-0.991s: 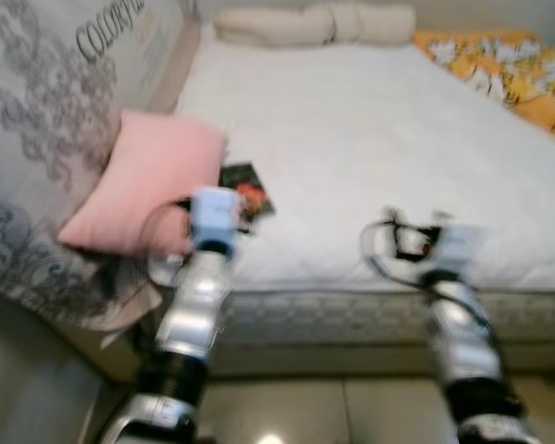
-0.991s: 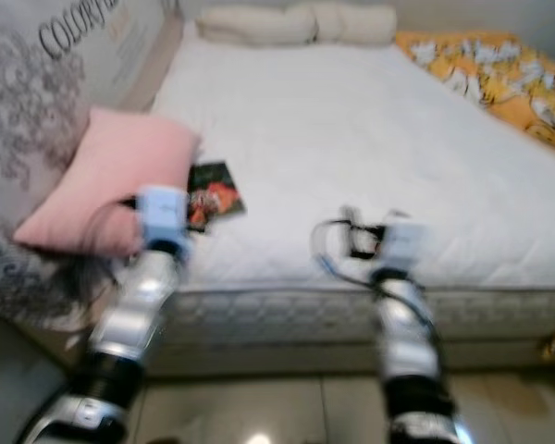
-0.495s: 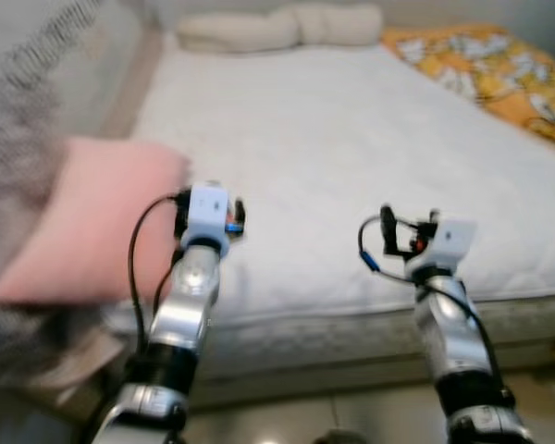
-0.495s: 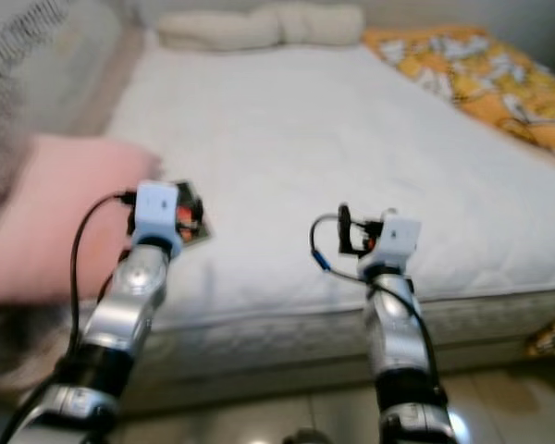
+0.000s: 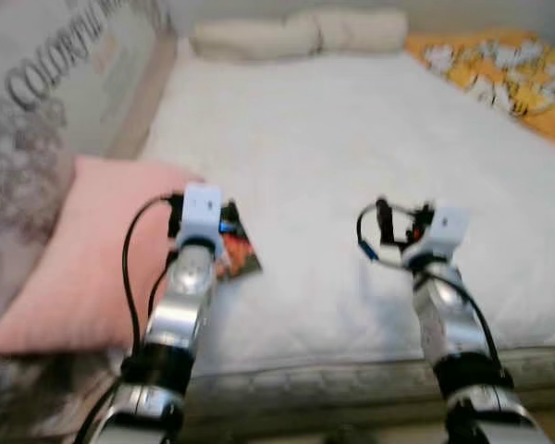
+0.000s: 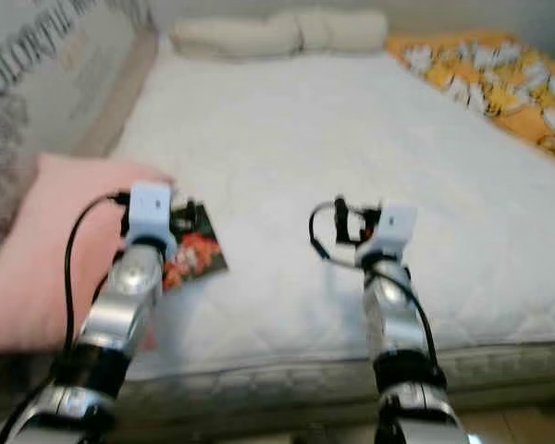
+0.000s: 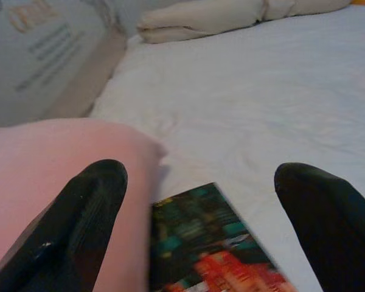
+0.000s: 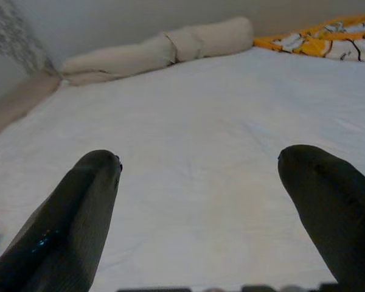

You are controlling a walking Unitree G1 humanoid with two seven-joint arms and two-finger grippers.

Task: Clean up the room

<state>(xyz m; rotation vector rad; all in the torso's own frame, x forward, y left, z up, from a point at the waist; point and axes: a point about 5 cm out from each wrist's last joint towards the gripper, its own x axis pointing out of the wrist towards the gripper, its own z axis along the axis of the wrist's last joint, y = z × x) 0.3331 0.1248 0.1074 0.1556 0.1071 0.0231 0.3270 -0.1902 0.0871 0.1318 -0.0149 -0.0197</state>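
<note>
Cleanup barely begun, I'd say: dark packet (image 7: 210,243) lies on the mattress (image 5: 351,148) w/ pink pillow (image 5: 83,250) touching it. Left gripper (image 7: 201,225) hovers over the packet, fingers spread, empty. Right gripper (image 8: 201,207) too, spread over bare sheet.

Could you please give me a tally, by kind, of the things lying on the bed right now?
Pink pillow: 1
Cream bolster pillow: 1
Dark booklet with red picture: 1
Orange floral blanket: 1
Total: 4
</note>
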